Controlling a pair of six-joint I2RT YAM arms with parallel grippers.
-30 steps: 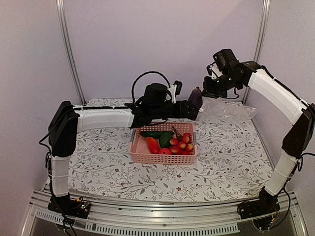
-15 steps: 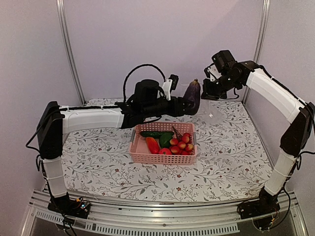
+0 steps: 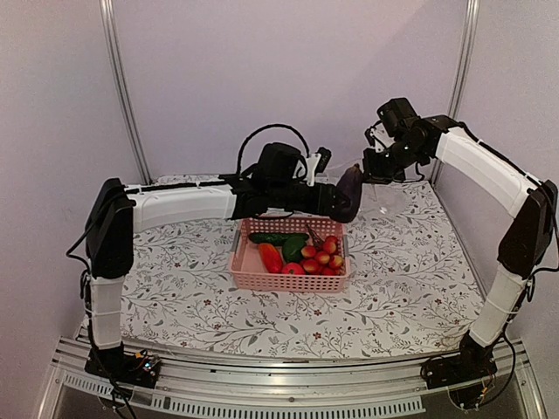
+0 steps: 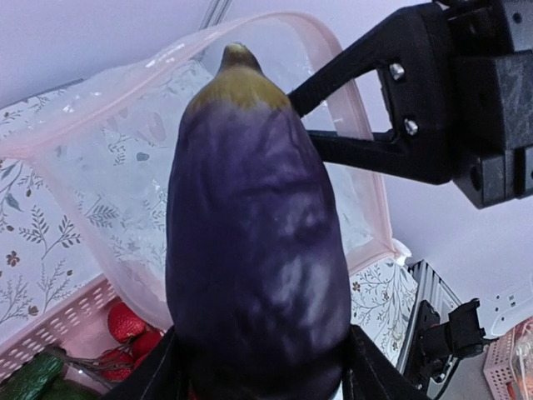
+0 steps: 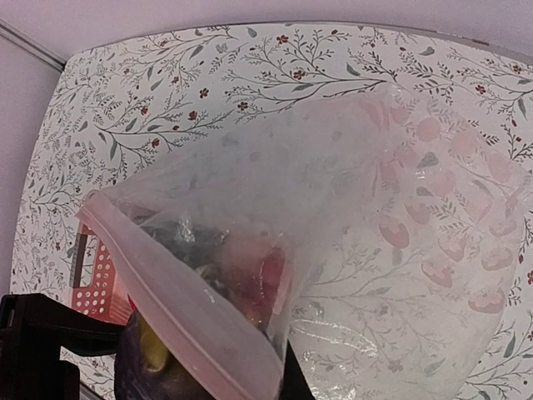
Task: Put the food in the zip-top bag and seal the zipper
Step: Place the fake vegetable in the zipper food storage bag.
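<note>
My left gripper (image 3: 339,197) is shut on the dark purple eggplant (image 3: 350,186). It holds it in the air past the pink basket's far right corner, tip at the open mouth of the zip-top bag (image 3: 390,197). In the left wrist view the eggplant (image 4: 254,242) fills the middle, between my fingers (image 4: 162,375), with the bag's mouth (image 4: 100,167) behind it. My right gripper (image 3: 376,164) is shut on the bag's upper edge and holds it up. The right wrist view shows the zipper strip (image 5: 183,308) and the eggplant's tip (image 5: 150,354) under it. Cucumber (image 3: 272,237), green pepper (image 3: 293,249), red-orange pieces (image 3: 271,257) and red fruits (image 3: 323,257) lie in the basket.
The pink basket (image 3: 288,280) stands mid-table on the flowered cloth (image 3: 175,279), directly under my left forearm. The bag's body hangs in the air above the far right part of the table (image 5: 433,250). Metal posts (image 3: 122,87) and walls close the back and sides.
My left gripper lifted the eggplant high and upright, then lowered and tilted it to the right, up to the bag's mouth. My right gripper shifted slightly lower with the bag's edge.
</note>
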